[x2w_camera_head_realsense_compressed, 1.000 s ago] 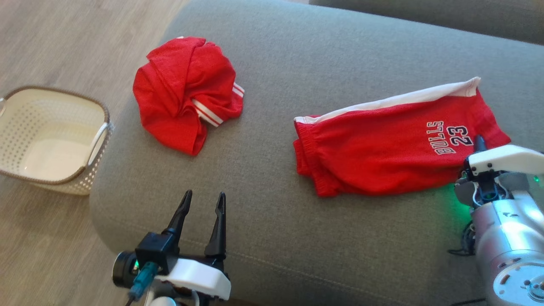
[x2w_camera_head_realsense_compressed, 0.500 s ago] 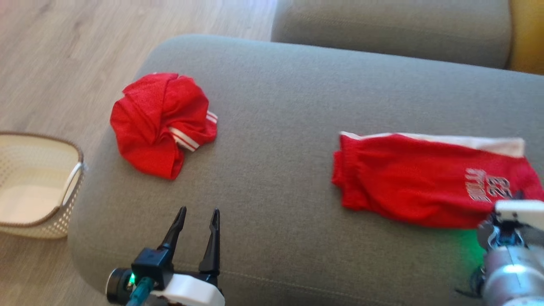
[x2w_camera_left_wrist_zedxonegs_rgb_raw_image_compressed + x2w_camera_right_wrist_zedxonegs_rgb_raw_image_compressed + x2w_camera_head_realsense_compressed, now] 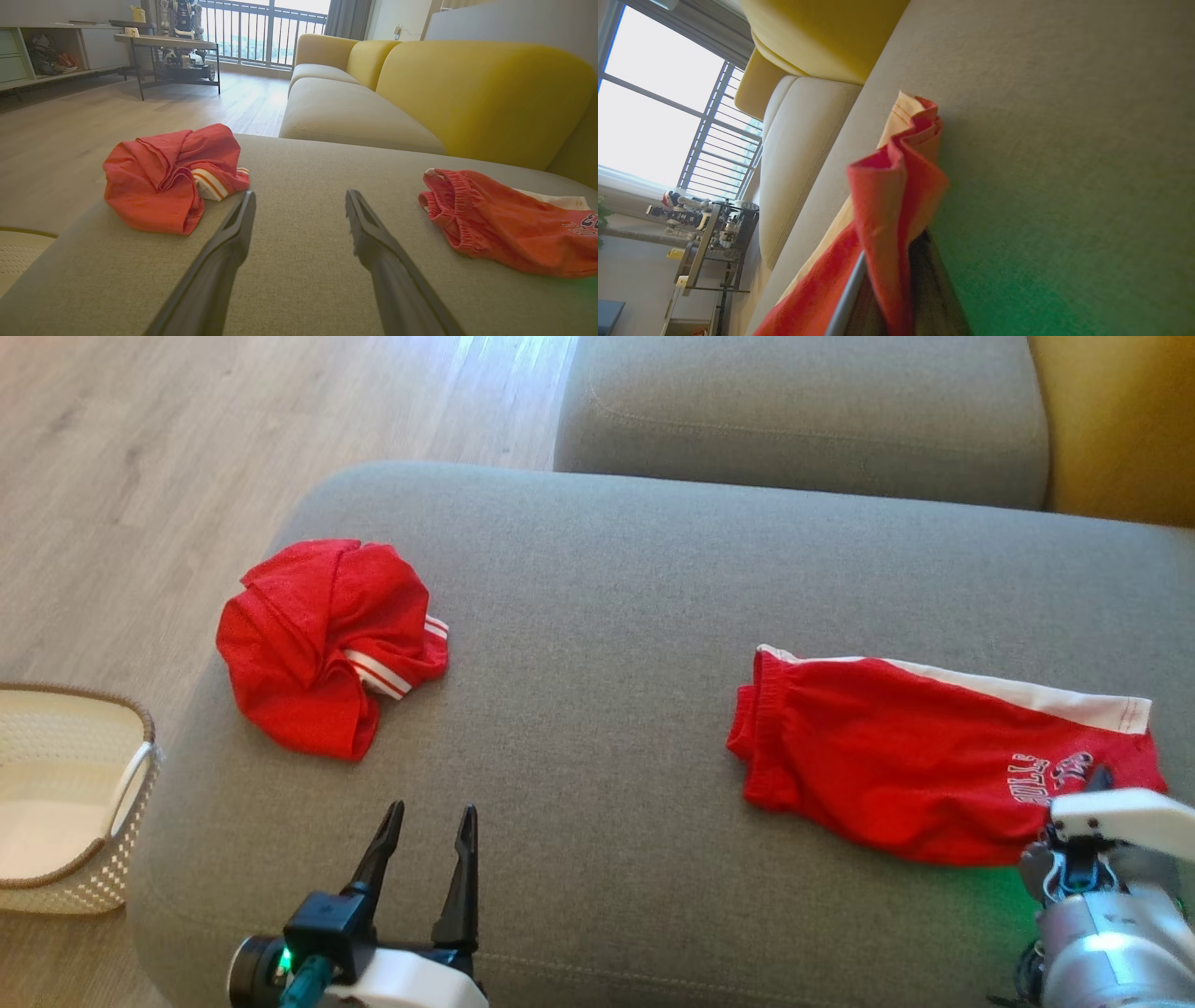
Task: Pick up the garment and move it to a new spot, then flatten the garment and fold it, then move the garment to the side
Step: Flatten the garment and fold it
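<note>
- Off the left end of the grey cushion [image 3: 607, 616], down on the wood floor [image 3: 140, 476]: cream perforated basket [image 3: 84, 896].
- On the cushion's left part: crumpled red garment [image 3: 322, 644], white stripes showing.
- At the cushion's front edge, left of middle: left gripper [image 3: 431, 808], fingers spread wide, nothing between them.
- On the cushion's right part: red shorts [image 3: 896, 765], lying flat, white band along the far edge, waistband toward the middle.
- At the shorts' right end: right gripper [image 3: 1100, 777], pinched tight on a bunched fold of the red cloth, seemingly the leg hem; blurred up close.
</note>
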Motion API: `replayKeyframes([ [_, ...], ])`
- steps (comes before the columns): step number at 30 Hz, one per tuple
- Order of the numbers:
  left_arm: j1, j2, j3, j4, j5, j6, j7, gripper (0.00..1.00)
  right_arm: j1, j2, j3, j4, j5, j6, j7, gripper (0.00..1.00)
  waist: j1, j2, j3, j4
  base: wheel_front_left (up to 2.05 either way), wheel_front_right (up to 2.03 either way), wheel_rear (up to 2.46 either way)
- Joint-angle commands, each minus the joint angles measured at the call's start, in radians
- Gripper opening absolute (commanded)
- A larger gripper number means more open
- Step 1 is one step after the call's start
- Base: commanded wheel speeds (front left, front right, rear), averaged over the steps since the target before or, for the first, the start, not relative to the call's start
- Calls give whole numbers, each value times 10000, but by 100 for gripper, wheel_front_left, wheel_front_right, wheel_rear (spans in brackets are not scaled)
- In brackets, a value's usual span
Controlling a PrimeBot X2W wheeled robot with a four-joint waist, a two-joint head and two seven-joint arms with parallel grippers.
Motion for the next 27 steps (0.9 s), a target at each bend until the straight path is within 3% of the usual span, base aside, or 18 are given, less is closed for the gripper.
replayKeyframes([
  [1,-212,-43,320,-312,72,-59,-122,100,-625,-42,382,-114,-72,-4,-103,0,1,0,-67,10,0,0,0],
  [8,-264,-43,442,-370,61,-101,-122,100,-1291,-41,1878,133,281,-4,-131,0,1,0,-156,87,0,0,0],
  [14,-250,-43,594,-630,-225,-96,-122,100,-1826,-40,4092,369,1592,-4,-133,0,1,0,-202,243,0,0,0],
  [21,-260,-43,536,-513,-196,-199,-122,100,-1691,-40,8645,286,5619,-4,359,0,1,0,-199,501,0,0,0],
  [22,-260,-43,536,-513,-196,-199,-122,100,-1691,-40,8645,286,5619,-4,359,0,1,0,-199,501,0,0,0],
  [23,-257,-43,542,-486,-198,-189,-122,100,-1002,-40,10232,-562,7123,-4,598,0,1,0,-200,548,0,0,0],
  [24,-257,-43,542,-486,-198,-189,-122,100,-1002,-40,10232,-562,7123,-4,598,0,1,0,-200,548,0,0,0],
  [27,-208,-43,583,-461,-181,-176,-122,100,691,-40,12732,-2411,9068,-4,499,0,1,0,-220,562,0,0,0],
])
